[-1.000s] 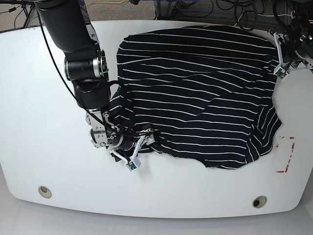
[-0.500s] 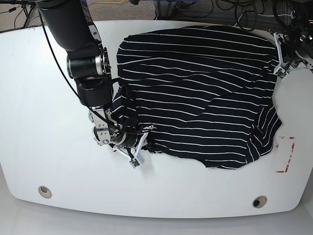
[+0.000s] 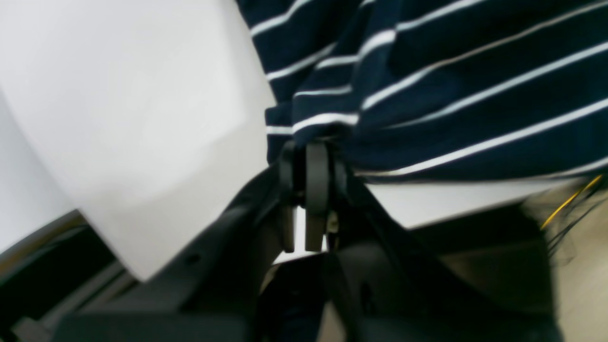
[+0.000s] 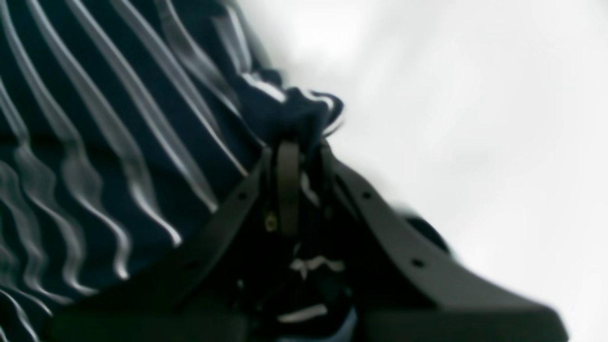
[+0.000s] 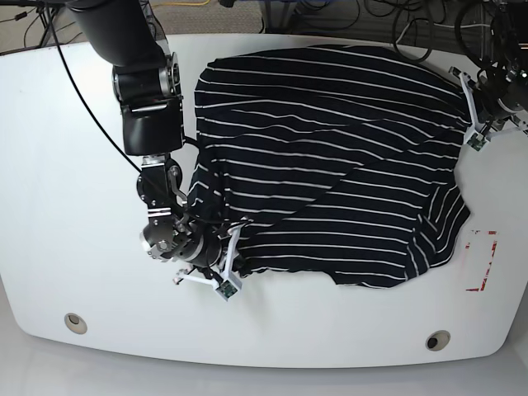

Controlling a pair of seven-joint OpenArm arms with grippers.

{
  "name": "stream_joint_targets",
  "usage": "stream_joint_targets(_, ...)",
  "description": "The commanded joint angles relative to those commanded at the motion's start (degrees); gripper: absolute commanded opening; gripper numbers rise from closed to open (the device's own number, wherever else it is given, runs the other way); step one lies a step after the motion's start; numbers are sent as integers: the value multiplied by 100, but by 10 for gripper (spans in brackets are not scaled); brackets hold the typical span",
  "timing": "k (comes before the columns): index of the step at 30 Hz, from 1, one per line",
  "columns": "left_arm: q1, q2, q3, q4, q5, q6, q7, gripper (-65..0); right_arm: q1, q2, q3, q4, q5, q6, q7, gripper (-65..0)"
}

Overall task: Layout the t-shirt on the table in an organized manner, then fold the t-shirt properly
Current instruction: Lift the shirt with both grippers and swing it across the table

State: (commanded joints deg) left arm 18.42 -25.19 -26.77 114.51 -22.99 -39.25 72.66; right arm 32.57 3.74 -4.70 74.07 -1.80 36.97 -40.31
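Base view: the t-shirt (image 5: 330, 157) lies spread, rumpled, across the table (image 5: 66, 165), both arms at its edges. Left wrist: left gripper (image 3: 311, 142) pinches the hem. Right wrist, blurry: right gripper (image 4: 299, 142) clamps bunched fabric.

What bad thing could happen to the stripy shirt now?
The right gripper pinches only a small bunched bit of the shirt, so it might slip out when pulled. The left gripper holds the shirt's far edge right at the table rim, so that side could slide off. Pulling apart may stretch the cloth.
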Motion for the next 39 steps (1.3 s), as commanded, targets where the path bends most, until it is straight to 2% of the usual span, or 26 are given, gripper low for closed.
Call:
stream_joint_targets(2, -352, 97, -44, 0, 0, 9, 141, -650, 26, 53, 0, 457, 0, 0, -308, -650)
stream_joint_targets(5, -853, 167, -35, 9, 0, 9, 369, -650, 220, 255, 9, 826, 0, 9, -457, -650)
stream_joint_targets(9, -1486, 167, -35, -9, 0, 18, 466, -650, 492, 475, 9, 941, 18, 9, -466, -650)
stream_joint_targets(21, -4229, 149, -9, -53, 18, 18, 484, -650, 2321, 1143, -26, 923, 53, 18, -492, -650)
stream_joint_targets(24, -4932, 132, 132, -53, 18, 26, 492, -650, 2787, 1222, -26, 923, 26, 193, -633, -650)
stream_joint_targets(25, -5213, 123, 246, -53, 26, 44, 492, -650, 2989, 1231, -26, 923, 18, 281, -730, -650)
stream_joint_targets(27, -5556, 114, 413, -53, 26, 167, 501, -650, 3244, 1266, 0, 932, 9, 303, -888, -650)
stream_joint_targets(29, -6057, 35, 571, -53, 18, 413, 624, -650, 3552, 1380, 9, 1002, 9, 303, -1108, -650)
stream_joint_targets(34, -6611, 9, 730, -53, 0, 519, 734, -650, 3736, 1705, 9, 1459, 44, 303, -1530, -650)
stream_joint_targets(39, -6426, 0, 791, -53, -26, 510, 734, -650, 3376, 1943, 88, 2198, 53, 303, -2040, -650)
